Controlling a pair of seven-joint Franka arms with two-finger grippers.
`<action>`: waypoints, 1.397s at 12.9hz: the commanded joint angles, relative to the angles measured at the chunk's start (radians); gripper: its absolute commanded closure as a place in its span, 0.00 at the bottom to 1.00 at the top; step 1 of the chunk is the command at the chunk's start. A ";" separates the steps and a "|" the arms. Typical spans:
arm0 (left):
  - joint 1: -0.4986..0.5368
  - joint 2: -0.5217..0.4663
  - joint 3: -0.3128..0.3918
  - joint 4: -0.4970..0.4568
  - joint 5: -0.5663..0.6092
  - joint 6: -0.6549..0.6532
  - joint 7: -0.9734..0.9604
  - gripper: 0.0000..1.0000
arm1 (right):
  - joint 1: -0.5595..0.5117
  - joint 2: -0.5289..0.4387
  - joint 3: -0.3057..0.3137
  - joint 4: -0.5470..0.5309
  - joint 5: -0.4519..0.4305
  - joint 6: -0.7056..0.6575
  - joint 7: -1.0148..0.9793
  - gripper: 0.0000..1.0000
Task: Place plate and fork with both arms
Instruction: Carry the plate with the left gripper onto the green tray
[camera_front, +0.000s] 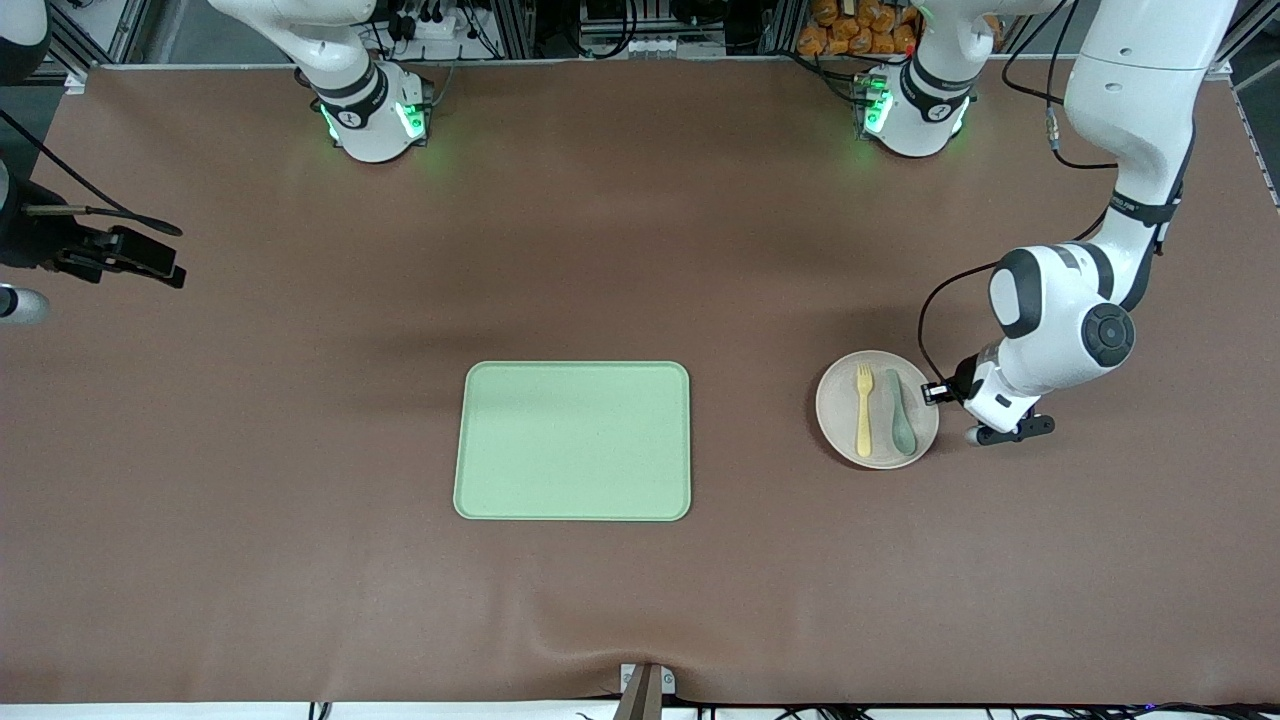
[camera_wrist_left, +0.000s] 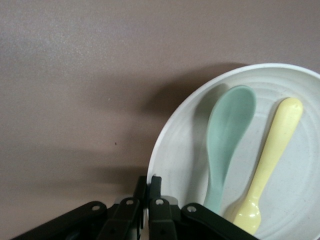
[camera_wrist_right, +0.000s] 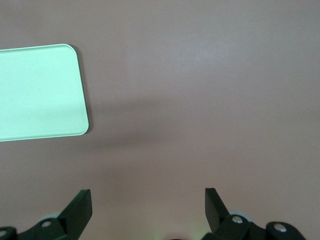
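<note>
Brown table (camera_front: 300, 450); left pincer (camera_wrist_left: 148, 187) pinching plate (camera_wrist_left: 175, 150) rim.

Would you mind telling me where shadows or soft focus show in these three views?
Front view: even overhead light, a faint shadow on the table above the tray and green glow at both arm bases. Left wrist view: the plate casts a dark shadow on the table, and the left gripper is slightly soft. Right wrist view: a diffuse shadow band lies beside the tray's corner.
</note>
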 joint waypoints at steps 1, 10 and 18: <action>-0.008 0.014 -0.008 0.052 -0.020 -0.004 0.004 1.00 | -0.029 -0.001 0.015 0.004 0.025 -0.009 -0.015 0.00; -0.198 0.121 -0.046 0.454 -0.018 -0.199 -0.209 1.00 | -0.029 -0.001 0.015 0.004 0.026 -0.010 -0.015 0.00; -0.465 0.357 -0.043 0.725 -0.017 -0.185 -0.465 1.00 | -0.029 -0.001 0.015 0.004 0.026 -0.010 -0.015 0.00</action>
